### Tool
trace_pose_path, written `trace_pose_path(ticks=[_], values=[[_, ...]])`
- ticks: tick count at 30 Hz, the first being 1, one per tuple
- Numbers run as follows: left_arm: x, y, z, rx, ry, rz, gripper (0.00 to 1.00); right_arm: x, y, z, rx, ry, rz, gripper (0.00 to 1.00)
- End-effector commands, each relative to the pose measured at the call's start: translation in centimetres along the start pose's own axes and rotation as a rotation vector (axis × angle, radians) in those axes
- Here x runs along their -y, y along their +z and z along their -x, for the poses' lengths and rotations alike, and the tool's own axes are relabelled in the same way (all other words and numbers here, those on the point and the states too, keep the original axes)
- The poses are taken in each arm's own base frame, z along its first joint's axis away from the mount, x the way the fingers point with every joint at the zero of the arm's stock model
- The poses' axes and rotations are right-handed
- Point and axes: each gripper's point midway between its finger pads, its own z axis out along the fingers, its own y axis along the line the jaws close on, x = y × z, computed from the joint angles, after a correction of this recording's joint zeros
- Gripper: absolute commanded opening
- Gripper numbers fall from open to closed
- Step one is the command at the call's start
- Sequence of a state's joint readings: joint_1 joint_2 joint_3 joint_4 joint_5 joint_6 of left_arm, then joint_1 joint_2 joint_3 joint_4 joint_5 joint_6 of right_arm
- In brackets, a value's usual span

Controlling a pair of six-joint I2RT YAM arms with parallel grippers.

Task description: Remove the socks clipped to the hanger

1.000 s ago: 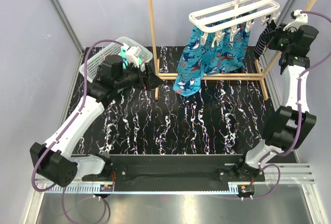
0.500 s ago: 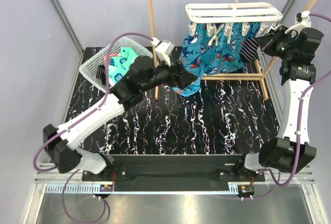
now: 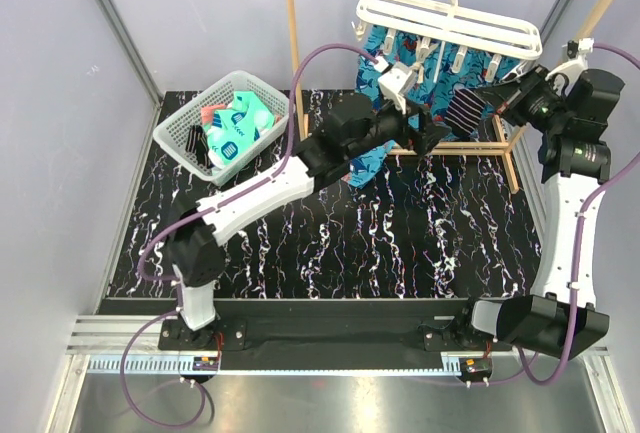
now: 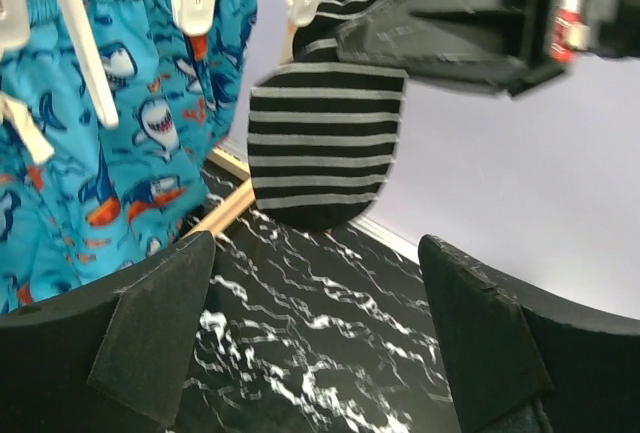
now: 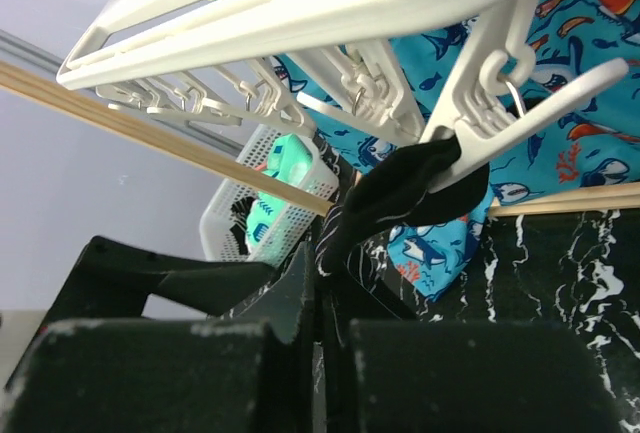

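At upper right, the right gripper [image 3: 500, 101] pinches the striped sock [image 3: 462, 108] under its clip [image 5: 478, 113] on the hanger [image 5: 300, 13]. The left gripper [image 3: 433, 138] hovers nearby, fingers spread. A steady downward pull should free the sock.

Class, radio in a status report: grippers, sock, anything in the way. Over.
Left gripper open, facing striped sock. Right gripper shut on it; clip holds sock. Shark-print cloth hangs alongside.

Top view looks down from behind over the surface [image 3: 400, 243]; both wrist views sit close under the hanger [image 5: 330, 3], sharing the striped sock [image 4: 325, 143].
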State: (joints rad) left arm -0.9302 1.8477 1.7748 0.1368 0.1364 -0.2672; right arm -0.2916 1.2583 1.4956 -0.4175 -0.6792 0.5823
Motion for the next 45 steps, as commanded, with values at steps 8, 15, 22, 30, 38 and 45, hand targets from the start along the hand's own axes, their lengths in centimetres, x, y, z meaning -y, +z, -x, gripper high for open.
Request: trace_pose_path(ticks=[8,15,22,30,38,45], values=[[1.0,4.8,1.1,0.1,0.102,0.007,0.9,-2.9,-1.0,-0.6,-0.005,0.061,0.111,0.0],[1.7,6.6,0.8,0.125,0.093,-0.007,0.84,-3.3,-1.3,-0.8,-0.01,0.094,0.127,0.0],[2.5,7.0,1.5,0.155,0.072,-0.023,0.1,-3.5,-1.4,-1.0,-0.016,0.114,0.129,0.0],[1.6,5.5,0.9,0.127,0.072,0.032,0.0,-3.3,-1.7,-0.7,0.012,0.124,0.103,0.0],[2.0,3.5,1.4,0.121,0.078,0.058,0.0,-2.4,-1.4,-0.9,0.013,0.127,0.066,0.2],[1.8,3.6,1.1,0.1,0.115,0.091,0.0,0.3,-3.1,1.7,0.115,0.059,-0.209,0.72]])
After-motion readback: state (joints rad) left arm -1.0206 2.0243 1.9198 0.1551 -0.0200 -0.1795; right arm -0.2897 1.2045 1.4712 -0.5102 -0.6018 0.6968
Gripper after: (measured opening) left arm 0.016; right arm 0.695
